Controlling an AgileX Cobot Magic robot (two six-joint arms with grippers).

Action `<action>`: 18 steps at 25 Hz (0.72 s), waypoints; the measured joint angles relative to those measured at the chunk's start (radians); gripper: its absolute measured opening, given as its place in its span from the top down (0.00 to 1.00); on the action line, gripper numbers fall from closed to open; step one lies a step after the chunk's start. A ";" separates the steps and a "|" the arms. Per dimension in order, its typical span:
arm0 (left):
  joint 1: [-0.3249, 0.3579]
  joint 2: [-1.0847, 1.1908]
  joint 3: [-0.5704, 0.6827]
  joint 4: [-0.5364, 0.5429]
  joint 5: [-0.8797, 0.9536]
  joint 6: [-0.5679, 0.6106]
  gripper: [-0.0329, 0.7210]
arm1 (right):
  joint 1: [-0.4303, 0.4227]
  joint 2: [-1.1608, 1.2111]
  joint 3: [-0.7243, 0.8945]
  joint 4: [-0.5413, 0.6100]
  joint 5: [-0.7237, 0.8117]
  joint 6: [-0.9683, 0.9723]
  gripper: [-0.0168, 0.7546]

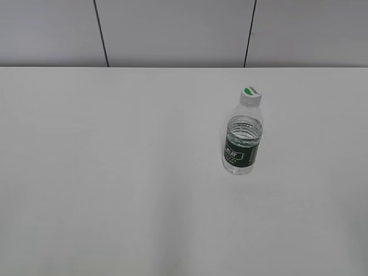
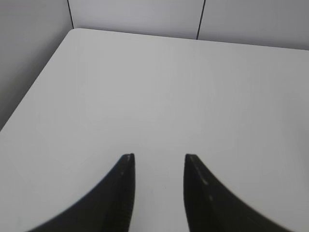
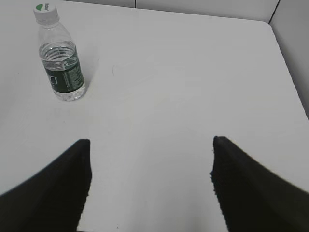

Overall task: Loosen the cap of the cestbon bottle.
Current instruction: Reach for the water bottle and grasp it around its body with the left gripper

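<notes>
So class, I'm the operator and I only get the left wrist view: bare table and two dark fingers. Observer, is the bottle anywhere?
Observer: Yes. The bottle stands upright on the table, right of centre in the exterior view.
Operator: Is its cap on?
Observer: Yes, the white cap sits on the neck.
Operator: Is the other arm on it?
Observer: No. The right end effector is wide open with nothing between its fingers, and the bottle stands ahead of it to its left.

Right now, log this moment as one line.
stage: pre-approach | cestbon bottle: upright, free | cap: on | left tool: open, empty | right tool: open, empty
</notes>
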 joint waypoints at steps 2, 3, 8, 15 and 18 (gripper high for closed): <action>0.000 0.000 0.000 0.000 0.000 0.000 0.60 | 0.000 0.000 0.000 0.000 0.000 0.000 0.21; 0.000 0.000 0.000 0.000 0.000 0.000 0.60 | 0.000 0.000 0.000 0.000 0.000 0.000 0.21; 0.000 0.000 0.000 0.000 0.000 0.000 0.60 | 0.000 0.000 0.000 0.000 0.000 0.000 0.21; 0.000 0.000 0.000 0.000 -0.001 0.000 0.60 | 0.000 0.000 0.000 0.000 0.000 0.000 0.21; 0.000 0.000 0.000 0.000 -0.001 0.000 0.60 | 0.000 0.000 0.000 0.000 0.000 0.000 0.21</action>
